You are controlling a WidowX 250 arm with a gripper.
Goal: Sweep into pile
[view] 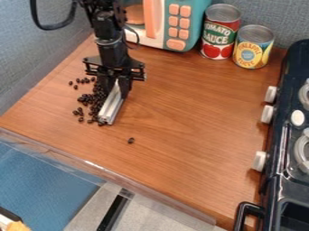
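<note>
The gripper point(116, 85) hangs over the left part of the wooden counter, shut on a silver metal bar point(111, 106) that slants down toward the front and rests on or just above the wood. Small dark beans point(92, 99) lie loosely clustered along the bar's left side, some close against it near its lower end. A few are scattered farther left and behind. One single bean point(131, 140) lies apart, in front and to the right of the bar's lower end.
A toy microwave point(175, 22) stands at the back, with a tomato sauce can point(220, 31) and a pineapple can point(253, 47) to its right. The dark toy stove point(280, 176) runs along the right side. A clear raised edge point(109, 171) borders the counter's front.
</note>
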